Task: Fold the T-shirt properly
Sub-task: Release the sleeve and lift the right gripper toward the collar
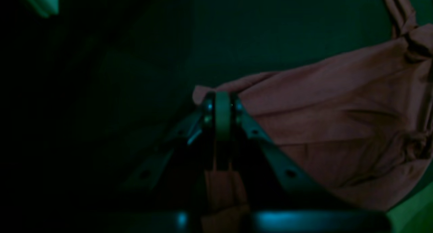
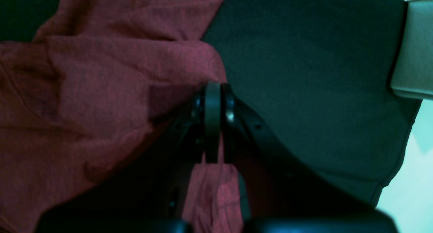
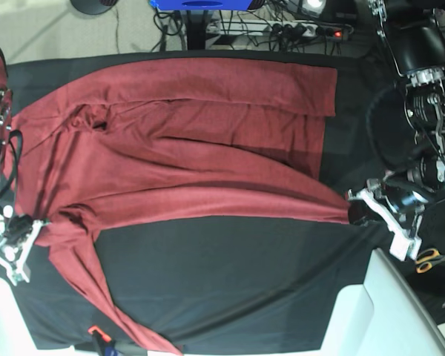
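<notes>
Between both pairs of fingers (image 1: pixel 222 106) (image 2: pixel 213 101) (pressed together) the T-shirt's (image 3: pixel 185 148) edges sit pinched.

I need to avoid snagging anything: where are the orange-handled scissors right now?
In the base view the scissors lie at the far right edge, off the black table cover, just right of the left gripper pinching the T-shirt.

Black table cover (image 3: pixel 230 282), orange-handled scissors (image 3: pixel 430 259) at its right, lit power strip (image 3: pixel 297 30) and cables behind.

Maroon T-shirt (image 3: pixel 185 141) spread wrinkled across black cloth, near edge stretched taut, sleeve trailing forward.
</notes>
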Available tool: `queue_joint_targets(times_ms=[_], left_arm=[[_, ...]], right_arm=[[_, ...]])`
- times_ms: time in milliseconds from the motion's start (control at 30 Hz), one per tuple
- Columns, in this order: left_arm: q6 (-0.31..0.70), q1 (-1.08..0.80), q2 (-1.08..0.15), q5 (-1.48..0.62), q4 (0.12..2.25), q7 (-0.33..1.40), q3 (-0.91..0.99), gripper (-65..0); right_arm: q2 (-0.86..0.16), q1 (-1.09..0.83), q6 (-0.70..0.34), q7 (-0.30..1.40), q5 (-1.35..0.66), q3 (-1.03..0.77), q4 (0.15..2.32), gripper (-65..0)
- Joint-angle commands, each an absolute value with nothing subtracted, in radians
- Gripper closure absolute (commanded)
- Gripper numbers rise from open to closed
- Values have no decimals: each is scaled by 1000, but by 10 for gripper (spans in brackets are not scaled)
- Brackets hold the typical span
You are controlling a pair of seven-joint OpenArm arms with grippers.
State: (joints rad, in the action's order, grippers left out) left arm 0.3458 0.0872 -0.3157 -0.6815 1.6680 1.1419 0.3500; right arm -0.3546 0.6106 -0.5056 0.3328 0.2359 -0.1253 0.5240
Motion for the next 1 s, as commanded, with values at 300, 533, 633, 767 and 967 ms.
queue_joint_targets(times_ms=[300,533,633,767,967], left_arm=[[351,108,-311,-697,1710,1121,354,0],[351,88,-311,-697,1715,1121,355,0],[351,84,-312,-696,1715,1119,355,0],[351,73,-311,-696,1715,1118,357,0],[355,50,-309,-696,1715,1116,409,0]], right_arm=[[-358,605,-506,395,228,-133,541,-206],[-349,615,-501,404,177,-214,547,-330],[-346,639,-499,375,206,-209,541,-333],[-343,644,-449,246,231,-211,503,-335],[-354,734,-338,15,232,-208,147,-335]])
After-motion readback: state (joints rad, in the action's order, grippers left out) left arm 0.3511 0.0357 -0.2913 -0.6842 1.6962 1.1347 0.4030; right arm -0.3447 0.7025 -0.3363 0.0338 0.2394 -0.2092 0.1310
